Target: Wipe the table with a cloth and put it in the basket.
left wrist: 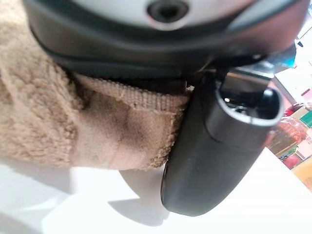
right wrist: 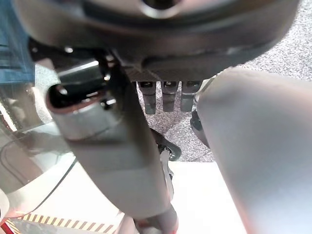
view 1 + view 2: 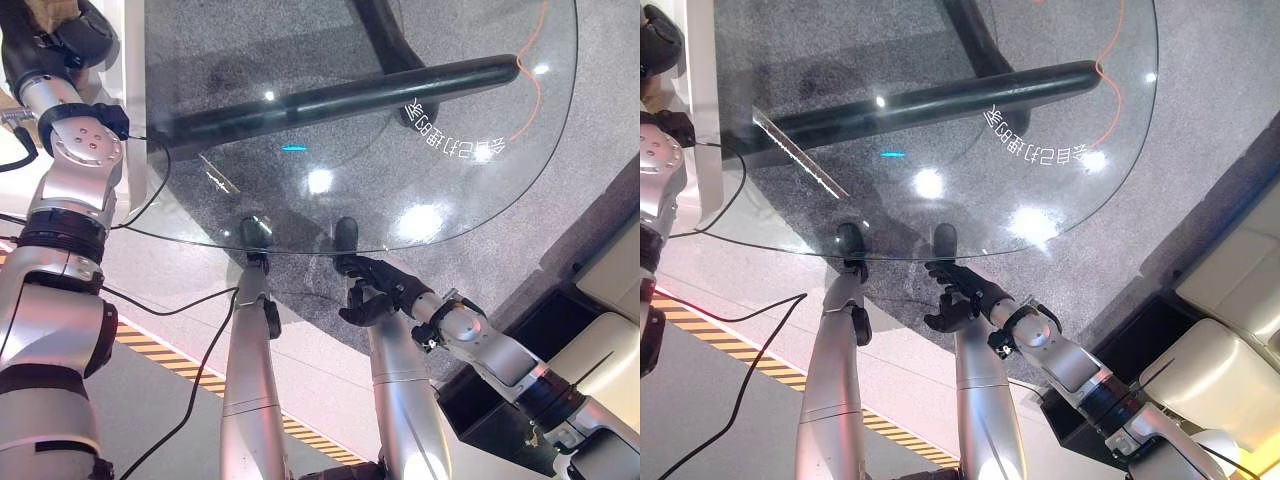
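A beige fluffy cloth lies bunched on a white tabletop, under my left hand. The thumb presses against the cloth's folded hem. In the left eye view that hand is raised at the far upper left, with a bit of the cloth at its tip. My right hand hangs low by the near edge of a round glass table, fingers relaxed and holding nothing.
The glass table stands on a dark tube frame, over grey carpet. A white panel edge runs along its left side. Pale cushioned seats stand at the right. Black-and-yellow tape marks the floor. Colourful items sit beyond the thumb.
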### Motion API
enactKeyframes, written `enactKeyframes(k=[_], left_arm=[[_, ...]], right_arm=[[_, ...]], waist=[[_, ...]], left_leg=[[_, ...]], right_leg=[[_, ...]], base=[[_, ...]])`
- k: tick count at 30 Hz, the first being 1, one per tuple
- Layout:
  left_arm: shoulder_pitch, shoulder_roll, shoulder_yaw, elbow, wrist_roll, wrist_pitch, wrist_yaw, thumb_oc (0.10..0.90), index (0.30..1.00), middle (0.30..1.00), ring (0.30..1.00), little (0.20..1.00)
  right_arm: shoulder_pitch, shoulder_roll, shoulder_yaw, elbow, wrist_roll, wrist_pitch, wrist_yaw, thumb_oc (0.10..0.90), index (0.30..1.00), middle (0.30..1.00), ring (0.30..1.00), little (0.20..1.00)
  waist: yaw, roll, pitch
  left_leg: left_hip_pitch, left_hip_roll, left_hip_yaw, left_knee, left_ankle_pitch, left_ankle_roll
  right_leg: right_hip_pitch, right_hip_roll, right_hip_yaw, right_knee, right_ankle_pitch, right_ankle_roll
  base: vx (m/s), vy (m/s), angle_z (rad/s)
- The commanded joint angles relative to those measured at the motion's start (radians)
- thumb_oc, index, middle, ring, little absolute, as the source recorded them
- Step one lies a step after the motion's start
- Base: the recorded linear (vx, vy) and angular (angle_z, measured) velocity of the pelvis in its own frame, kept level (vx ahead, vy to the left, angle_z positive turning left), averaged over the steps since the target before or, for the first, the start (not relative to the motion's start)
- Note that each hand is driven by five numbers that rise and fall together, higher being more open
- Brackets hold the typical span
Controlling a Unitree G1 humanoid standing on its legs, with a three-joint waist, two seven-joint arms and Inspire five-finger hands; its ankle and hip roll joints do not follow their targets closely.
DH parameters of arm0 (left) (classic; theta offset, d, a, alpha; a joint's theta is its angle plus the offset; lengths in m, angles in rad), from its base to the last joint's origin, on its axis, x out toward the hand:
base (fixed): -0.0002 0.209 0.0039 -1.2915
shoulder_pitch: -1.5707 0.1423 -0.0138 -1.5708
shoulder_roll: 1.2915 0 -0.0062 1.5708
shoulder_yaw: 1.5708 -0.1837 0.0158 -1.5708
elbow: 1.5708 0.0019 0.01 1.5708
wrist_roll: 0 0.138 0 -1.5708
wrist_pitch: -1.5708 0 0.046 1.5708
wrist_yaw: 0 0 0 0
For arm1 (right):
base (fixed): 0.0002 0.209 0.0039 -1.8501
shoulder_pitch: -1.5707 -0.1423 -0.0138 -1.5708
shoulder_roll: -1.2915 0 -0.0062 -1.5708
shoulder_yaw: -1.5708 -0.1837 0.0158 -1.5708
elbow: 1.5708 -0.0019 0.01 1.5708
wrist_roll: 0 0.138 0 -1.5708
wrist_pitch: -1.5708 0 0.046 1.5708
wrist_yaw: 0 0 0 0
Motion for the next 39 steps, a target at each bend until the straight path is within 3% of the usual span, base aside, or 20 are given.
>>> enactKeyframes(k=[1,9,19,23,28,29,39], left_arm=[[0.097,0.017,0.016,0.033,-0.033,0.053,-0.047,0.800,0.900,0.900,0.900,0.900],[0.164,0.011,0.047,-0.017,-0.023,0.044,-0.024,0.800,0.900,0.900,0.900,0.900],[0.304,0.016,0.131,-0.156,0.035,-0.071,0.089,0.800,0.900,0.900,0.900,0.900],[0.433,0.003,0.230,-0.258,0.024,-0.112,0.118,0.800,0.900,0.900,0.900,0.900],[0.509,-0.005,0.307,-0.312,0.005,-0.125,0.137,0.800,0.900,0.900,0.900,0.900],[0.514,-0.001,0.327,-0.322,-0.005,-0.131,0.144,0.800,0.900,0.900,0.900,0.900],[0.641,-0.009,0.432,-0.406,-0.062,-0.220,0.116,0.800,0.900,0.900,0.900,0.900]], right_arm=[[0.052,0.002,0.013,-0.072,0.036,0.005,0.001,0.800,0.900,0.900,0.900,0.900],[0.066,-0.002,-0.008,-0.091,0.036,0.017,0.000,0.800,0.900,0.900,0.900,0.900],[0.149,-0.003,-0.040,-0.129,-0.011,0.000,0.014,0.800,0.900,0.900,0.900,0.900],[0.203,0.013,-0.070,-0.162,-0.050,-0.002,0.008,0.800,0.900,0.900,0.900,0.900],[0.233,0.027,-0.089,-0.178,-0.081,0.004,0.016,0.800,0.900,0.900,0.900,0.900],[0.232,0.025,-0.098,-0.183,-0.085,0.002,0.016,0.800,0.900,0.900,0.900,0.900],[0.311,0.038,-0.121,-0.159,-0.120,-0.047,0.029,0.800,0.900,0.900,0.900,0.900]], waist=[[0.018,-0.035,-0.017],[0.028,-0.023,-0.017],[0.053,0.006,-0.017],[0.073,0.019,-0.017],[0.085,0.022,-0.017],[0.083,0.020,-0.017],[0.109,0.016,-0.017]], left_leg=[[0.030,-0.065,0.124,0.091,-0.150,0.049],[0.066,-0.065,0.126,0.084,-0.147,0.051],[0.159,-0.068,0.124,0.050,-0.143,0.057],[0.218,-0.072,0.119,0.027,-0.142,0.060],[0.266,-0.076,0.113,0.007,-0.135,0.060],[0.253,-0.077,0.122,-0.007,-0.102,0.065],[0.424,-0.087,0.098,-0.069,-0.091,0.053]], right_leg=[[0.013,0.073,0.029,-0.160,0.138,0.021],[0.046,0.069,0.028,-0.161,0.125,0.014],[0.124,0.060,0.027,-0.172,0.103,0.007],[0.176,0.058,0.022,-0.176,0.085,0.002],[0.223,0.058,0.013,-0.177,0.071,-0.003],[0.211,0.053,0.008,-0.191,0.099,-0.009],[0.393,0.054,-0.009,-0.224,0.071,-0.012]], base=[[0.00,0.000,0.00],[0.00,-0.004,0.00],[0.00,-0.004,0.00],[0.00,-0.052,0.02],[-0.03,-0.044,0.05],[-0.10,-0.087,0.04],[-0.04,-0.076,0.01]])
